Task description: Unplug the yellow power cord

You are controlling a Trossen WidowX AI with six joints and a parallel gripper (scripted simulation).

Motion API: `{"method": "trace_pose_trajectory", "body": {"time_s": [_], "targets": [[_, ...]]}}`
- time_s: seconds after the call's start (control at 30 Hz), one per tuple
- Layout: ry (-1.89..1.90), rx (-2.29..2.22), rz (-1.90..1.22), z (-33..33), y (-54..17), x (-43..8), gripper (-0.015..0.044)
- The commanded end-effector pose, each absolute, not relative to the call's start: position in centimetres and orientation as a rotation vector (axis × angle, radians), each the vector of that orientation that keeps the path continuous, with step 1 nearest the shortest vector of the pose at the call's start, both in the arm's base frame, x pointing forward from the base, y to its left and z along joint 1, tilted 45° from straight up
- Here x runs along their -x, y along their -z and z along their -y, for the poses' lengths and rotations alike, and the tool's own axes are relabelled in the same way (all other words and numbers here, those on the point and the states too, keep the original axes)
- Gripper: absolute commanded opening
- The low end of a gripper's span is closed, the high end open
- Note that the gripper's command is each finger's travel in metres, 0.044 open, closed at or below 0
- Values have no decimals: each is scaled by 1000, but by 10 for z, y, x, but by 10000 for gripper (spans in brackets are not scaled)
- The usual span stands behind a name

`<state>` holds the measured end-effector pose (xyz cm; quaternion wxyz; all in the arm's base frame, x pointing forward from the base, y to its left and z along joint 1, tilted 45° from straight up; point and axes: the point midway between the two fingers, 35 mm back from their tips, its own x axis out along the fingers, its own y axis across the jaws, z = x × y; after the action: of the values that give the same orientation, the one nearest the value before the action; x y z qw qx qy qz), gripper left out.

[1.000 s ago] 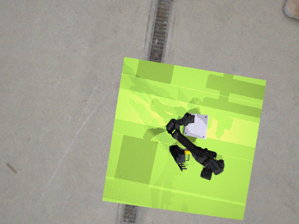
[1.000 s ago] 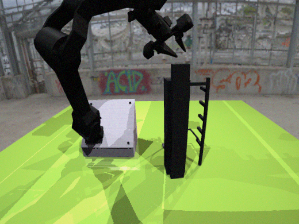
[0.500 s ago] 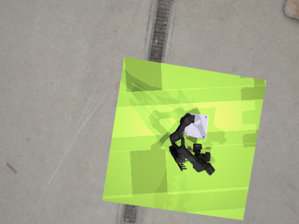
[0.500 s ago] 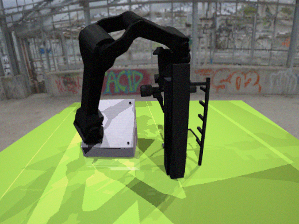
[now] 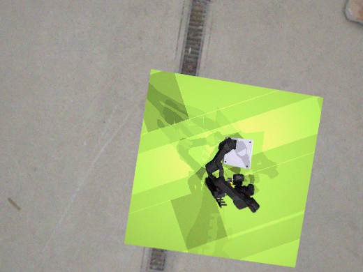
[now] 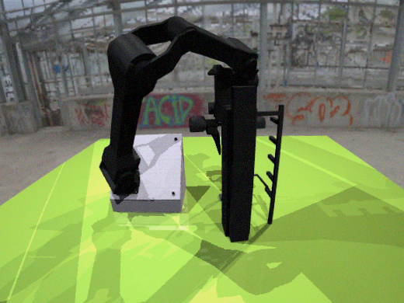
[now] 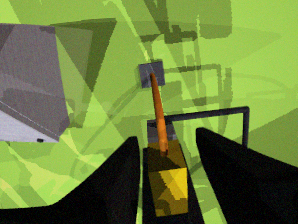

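A green mat on concrete floor carries a grey base block and an upright black power strip.

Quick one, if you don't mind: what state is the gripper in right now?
Gripper: partly open, holding nothing; its fingers straddle the yellow plug with gaps showing on both sides.
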<state>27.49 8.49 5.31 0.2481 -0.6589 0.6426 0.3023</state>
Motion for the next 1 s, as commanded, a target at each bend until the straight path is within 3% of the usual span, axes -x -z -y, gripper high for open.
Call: {"method": "trace_pose_trajectory", "body": {"time_s": [0.0, 0.97], "targets": [[-828, 1798, -1750, -80, -59, -275, 160], [-827, 1800, -1752, -54, -73, -276, 160]]}}
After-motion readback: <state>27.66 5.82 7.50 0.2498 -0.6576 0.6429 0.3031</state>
